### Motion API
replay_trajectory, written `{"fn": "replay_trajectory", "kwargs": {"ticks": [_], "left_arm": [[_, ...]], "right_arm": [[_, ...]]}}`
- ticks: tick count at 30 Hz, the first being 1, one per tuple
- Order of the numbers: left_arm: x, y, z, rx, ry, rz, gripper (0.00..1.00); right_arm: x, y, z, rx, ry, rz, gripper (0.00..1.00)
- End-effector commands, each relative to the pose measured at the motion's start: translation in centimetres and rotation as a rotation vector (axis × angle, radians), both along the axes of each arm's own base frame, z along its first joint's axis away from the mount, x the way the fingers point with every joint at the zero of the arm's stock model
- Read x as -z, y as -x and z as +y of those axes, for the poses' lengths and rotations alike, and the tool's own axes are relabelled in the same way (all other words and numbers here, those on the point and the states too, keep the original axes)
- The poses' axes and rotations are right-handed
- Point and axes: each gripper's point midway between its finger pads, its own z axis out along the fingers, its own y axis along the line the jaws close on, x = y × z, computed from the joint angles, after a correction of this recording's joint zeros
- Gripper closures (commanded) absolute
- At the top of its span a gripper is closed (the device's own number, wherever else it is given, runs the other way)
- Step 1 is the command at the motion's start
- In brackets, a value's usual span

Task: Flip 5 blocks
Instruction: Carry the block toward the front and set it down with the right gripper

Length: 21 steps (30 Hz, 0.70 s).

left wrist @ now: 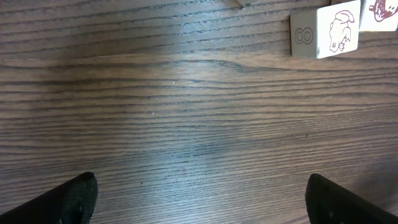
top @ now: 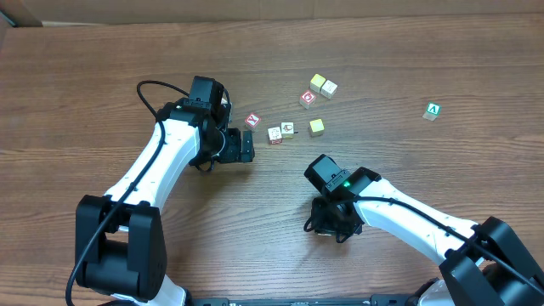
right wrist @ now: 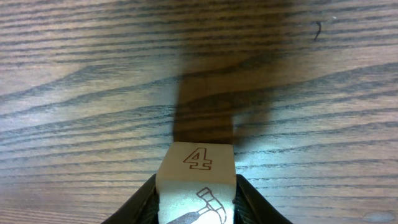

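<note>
Right wrist: R gripper (right wrist: 196, 193) narrow, fingers (right wrist: 138, 204) hugging both sides of 4-hammer block (right wrist: 198, 163), which looks to be resting on table (right wrist: 74, 62). Cube, so no long axis. L gripper (left wrist: 199, 199) wide, empty, w/ 8 block (left wrist: 323, 31) toward its frame's upper right. Overhead: block pair (top: 280, 132) sits just beside L gripper, well apart from R, so L arm is nearer.

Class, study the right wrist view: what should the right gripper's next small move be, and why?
Probably ease the jaws open. The right gripper has its fingers against both sides of the block, whose 4 and hammer faces show. Only bare table lies around it, and the overhead view puts it apart from the other blocks.
</note>
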Motion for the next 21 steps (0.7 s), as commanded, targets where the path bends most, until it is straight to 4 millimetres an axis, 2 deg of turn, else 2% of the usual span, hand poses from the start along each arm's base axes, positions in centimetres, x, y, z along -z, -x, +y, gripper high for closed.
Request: {"fn": "replay_trajectory", "kwargs": {"ticks": [1,5,7,12,16,18,21], "left_arm": [[0.2,0.3,-0.2,-0.007,0.012,0.016,0.00],[0.2,0.4,-0.2,-0.007,0.011,0.018,0.00],[0.3,0.4,-0.2,-0.007,0.011,0.019,0.00],[0.3,0.5,-0.1,-0.007,0.010,0.022,0.00],[0.3,0.5,-0.1,-0.006,0.010,0.023,0.00],[0.3,0.5,-0.1,-0.006,0.010,0.022,0.00],[0.3,0.5,-0.1,-0.004,0.009,0.021,0.00]], "right_arm": [[0.1,-0.1,-0.2,-0.006,0.008,-0.012,0.65],[0.2,-0.4,-0.7,-0.005,0.036,-0.031,0.65],[0.2,-0.5,-0.8,-0.008,0.043,-0.034,0.61],[0.2,-0.5,-0.8,-0.008,0.042,-0.034,0.56],[0.1,-0.7,-0.6,-0.007,0.036,-0.042,0.56],[-0.4,-1.5,-0.4,-0.004,0.035,-0.067,0.56],[-2.4,-3.4,-0.2,0.016,0.064,-0.130,0.56]]}}
